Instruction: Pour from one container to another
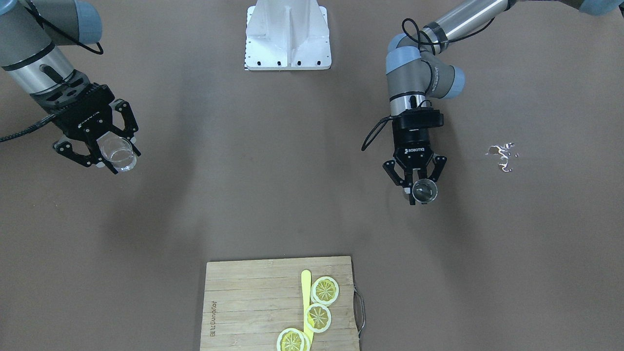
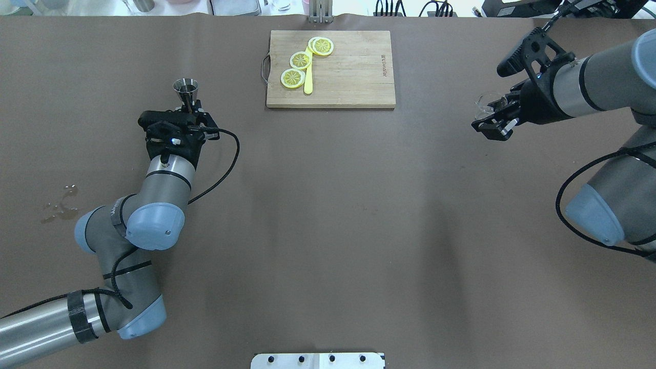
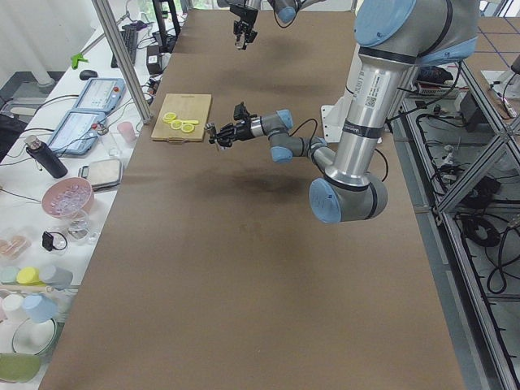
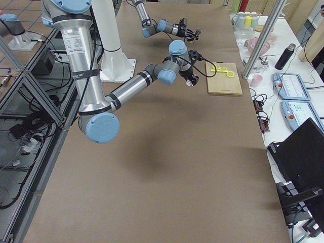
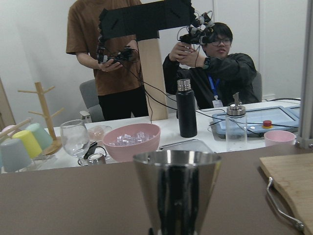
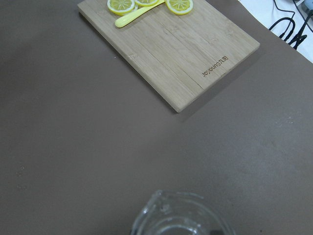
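My left gripper (image 1: pixel 420 189) is shut on a steel jigger (image 1: pixel 425 191), a small metal cone held upright with its mouth up. The overhead view places the jigger (image 2: pixel 186 88) just beyond the gripper (image 2: pixel 187 108), on the table's left half. The jigger (image 5: pixel 176 188) fills the bottom centre of the left wrist view. My right gripper (image 1: pixel 120 157) is shut on a clear glass cup (image 1: pixel 117 153) held above the table at the far right (image 2: pixel 486 101). The cup's rim (image 6: pixel 183 218) shows at the bottom of the right wrist view. The two containers are far apart.
A wooden cutting board (image 2: pixel 353 77) with three lemon slices (image 2: pixel 300 60) and a yellow knife (image 2: pixel 308 82) lies at the table's far middle. A small wet spill (image 2: pixel 60 206) marks the table left of my left arm. Two people (image 5: pixel 210 68) and dishes are beyond the far edge.
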You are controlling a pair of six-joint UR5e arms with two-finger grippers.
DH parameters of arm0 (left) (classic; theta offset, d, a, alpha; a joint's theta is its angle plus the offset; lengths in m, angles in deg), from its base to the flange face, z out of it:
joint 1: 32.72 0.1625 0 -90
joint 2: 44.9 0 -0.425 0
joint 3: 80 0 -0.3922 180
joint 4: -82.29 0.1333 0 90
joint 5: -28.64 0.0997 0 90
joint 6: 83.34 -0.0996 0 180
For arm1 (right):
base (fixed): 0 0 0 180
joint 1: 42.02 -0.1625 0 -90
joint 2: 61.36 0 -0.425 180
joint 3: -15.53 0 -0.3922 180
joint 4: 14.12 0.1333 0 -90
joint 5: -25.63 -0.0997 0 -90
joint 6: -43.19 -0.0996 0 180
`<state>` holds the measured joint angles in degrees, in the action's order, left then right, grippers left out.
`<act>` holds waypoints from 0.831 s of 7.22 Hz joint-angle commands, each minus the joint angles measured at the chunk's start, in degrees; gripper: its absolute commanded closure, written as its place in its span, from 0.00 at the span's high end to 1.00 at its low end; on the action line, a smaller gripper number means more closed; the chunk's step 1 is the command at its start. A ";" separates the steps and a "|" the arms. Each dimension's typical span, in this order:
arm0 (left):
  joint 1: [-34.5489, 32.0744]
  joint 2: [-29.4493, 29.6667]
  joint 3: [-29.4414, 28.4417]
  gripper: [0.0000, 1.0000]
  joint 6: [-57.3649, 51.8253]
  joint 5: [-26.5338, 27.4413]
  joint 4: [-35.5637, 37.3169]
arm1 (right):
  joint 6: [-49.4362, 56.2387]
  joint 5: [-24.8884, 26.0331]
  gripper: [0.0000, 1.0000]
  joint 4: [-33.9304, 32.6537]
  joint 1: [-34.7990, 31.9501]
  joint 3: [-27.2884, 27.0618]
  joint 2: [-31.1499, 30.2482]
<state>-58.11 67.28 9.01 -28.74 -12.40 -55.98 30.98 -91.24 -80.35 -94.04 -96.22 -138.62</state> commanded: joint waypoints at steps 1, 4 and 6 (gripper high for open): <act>0.78 2.33 -0.24 0.00 -8.00 -8.03 -6.02 | -0.18 0.06 0.00 -0.65 2.35 -0.40 1.23; 0.86 3.65 -1.37 0.00 -30.20 -16.14 -14.11 | 0.52 -0.91 0.00 -1.09 5.60 -0.58 2.82; 0.86 6.28 -3.13 0.00 -36.91 -22.81 -15.88 | 0.87 -0.82 0.00 -1.18 6.23 -0.23 4.05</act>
<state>-57.25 71.97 6.96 -61.08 -30.80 -70.43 31.56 -92.03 -81.50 -88.41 -96.62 -135.21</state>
